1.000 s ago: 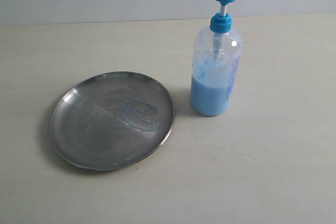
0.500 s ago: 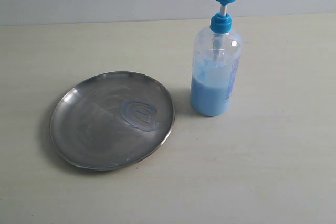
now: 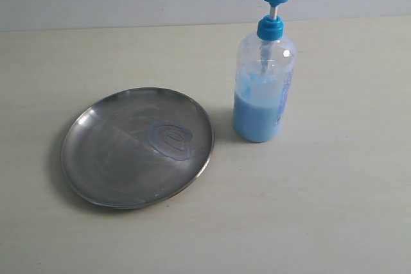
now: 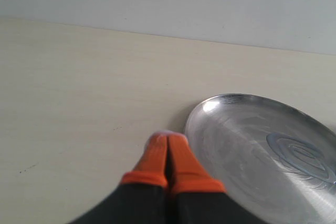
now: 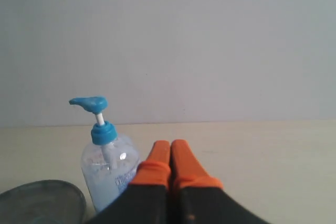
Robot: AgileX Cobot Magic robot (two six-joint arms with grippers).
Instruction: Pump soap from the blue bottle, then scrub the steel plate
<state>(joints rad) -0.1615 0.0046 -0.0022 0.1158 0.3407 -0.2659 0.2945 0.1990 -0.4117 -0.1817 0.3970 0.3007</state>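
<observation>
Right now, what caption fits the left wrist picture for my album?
Shut orange gripper beside the steel plate, which holds a swirl of soap.

Your right gripper (image 5: 169,149) has its orange fingertips (image 5: 160,153) pressed together with nothing between them. The blue bottle (image 5: 107,170) stands upright on the table (image 5: 273,166), pump head (image 5: 88,103) raised. The steel plate (image 5: 42,198) lies just beside it.

left hand (image 4: 168,139) closed, right hand (image 5: 170,145) closed

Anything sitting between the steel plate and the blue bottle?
No. Exterior view shows only bare table between the steel plate and the blue bottle.
</observation>
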